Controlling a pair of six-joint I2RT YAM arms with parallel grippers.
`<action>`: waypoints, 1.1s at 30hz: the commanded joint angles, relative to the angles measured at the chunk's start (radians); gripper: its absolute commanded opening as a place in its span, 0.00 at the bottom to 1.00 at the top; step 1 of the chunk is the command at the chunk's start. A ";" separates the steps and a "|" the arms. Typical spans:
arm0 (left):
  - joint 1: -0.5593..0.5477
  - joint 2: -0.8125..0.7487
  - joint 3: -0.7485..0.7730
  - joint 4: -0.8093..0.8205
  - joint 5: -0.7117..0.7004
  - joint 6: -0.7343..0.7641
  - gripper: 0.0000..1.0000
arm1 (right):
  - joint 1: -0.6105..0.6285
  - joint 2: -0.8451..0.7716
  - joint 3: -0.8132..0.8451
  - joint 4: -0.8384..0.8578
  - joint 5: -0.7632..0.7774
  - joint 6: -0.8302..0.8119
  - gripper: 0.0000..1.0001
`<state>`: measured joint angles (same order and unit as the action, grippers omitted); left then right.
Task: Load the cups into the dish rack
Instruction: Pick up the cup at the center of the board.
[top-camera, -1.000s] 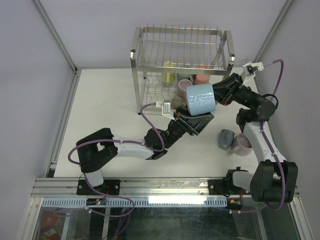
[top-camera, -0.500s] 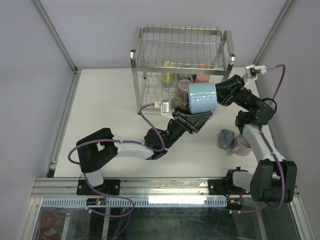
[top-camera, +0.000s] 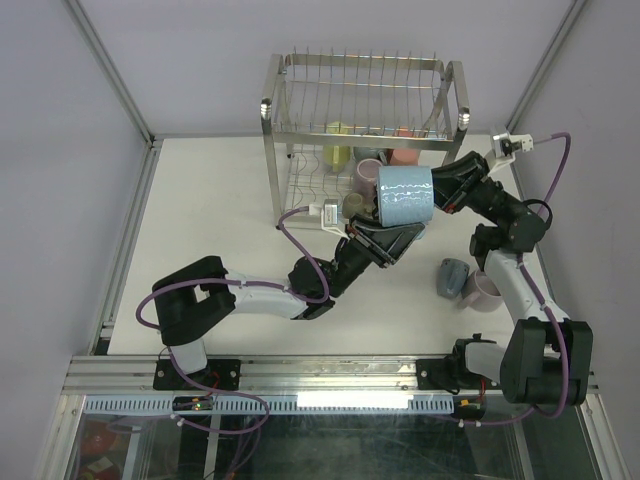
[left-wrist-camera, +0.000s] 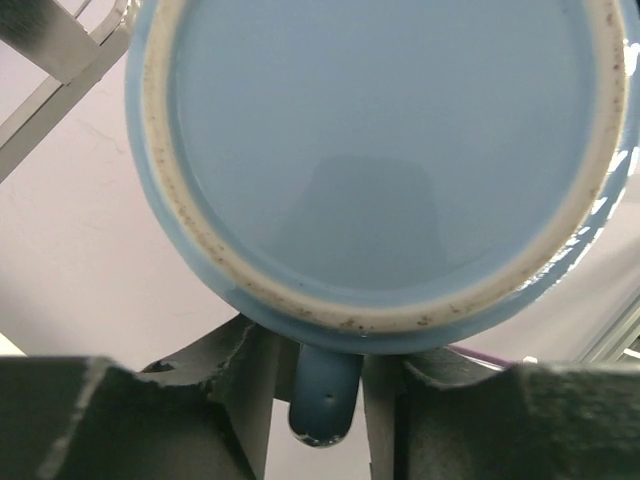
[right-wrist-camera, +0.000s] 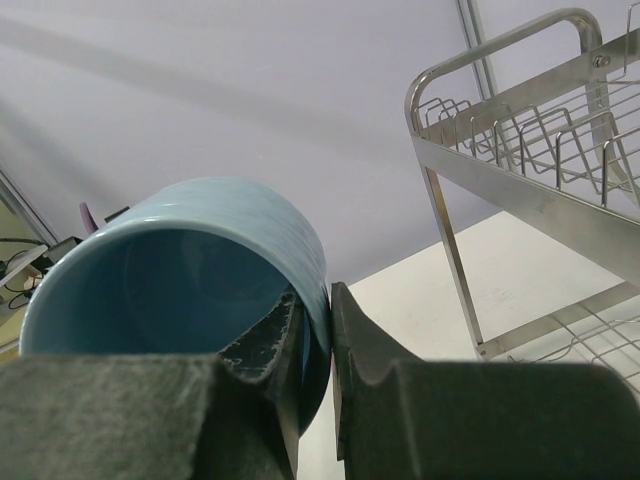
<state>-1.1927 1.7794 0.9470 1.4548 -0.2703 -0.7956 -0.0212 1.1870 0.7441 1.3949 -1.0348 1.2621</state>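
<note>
A light blue cup (top-camera: 405, 195) hangs in the air, lying on its side in front of the dish rack (top-camera: 270, 100). My right gripper (top-camera: 440, 190) is shut on its rim wall (right-wrist-camera: 322, 290), one finger inside and one outside. From below, my left gripper (top-camera: 392, 240) has its two fingers pressed to either side of the cup's handle (left-wrist-camera: 322, 400), under the cup's pale base (left-wrist-camera: 380, 150). Several cups sit in the rack's lower tier, among them a yellow one (top-camera: 338, 152) and a pink one (top-camera: 405, 156).
A grey-blue cup (top-camera: 452, 277) and a mauve cup (top-camera: 486, 290) lie on the table by my right arm. The rack's steel frame (right-wrist-camera: 520, 200) stands behind the held cup. A small beige cup (top-camera: 352, 205) sits at the rack's front.
My left gripper has narrowed onto the handle. The blue cup has shifted slightly right and levelled out. The right grip has not changed.
</note>
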 joint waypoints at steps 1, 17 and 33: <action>0.010 -0.028 0.032 0.292 -0.054 -0.016 0.29 | 0.004 -0.043 0.014 0.125 0.023 0.039 0.00; 0.045 -0.071 -0.018 0.291 0.036 -0.031 0.00 | -0.023 -0.056 0.002 0.125 -0.020 0.009 0.35; 0.064 -0.222 -0.198 0.292 0.113 0.074 0.00 | -0.049 -0.081 -0.013 0.057 -0.132 -0.107 0.73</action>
<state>-1.1431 1.6520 0.7567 1.4544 -0.1959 -0.7620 -0.0658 1.1454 0.7231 1.4174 -1.1297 1.2098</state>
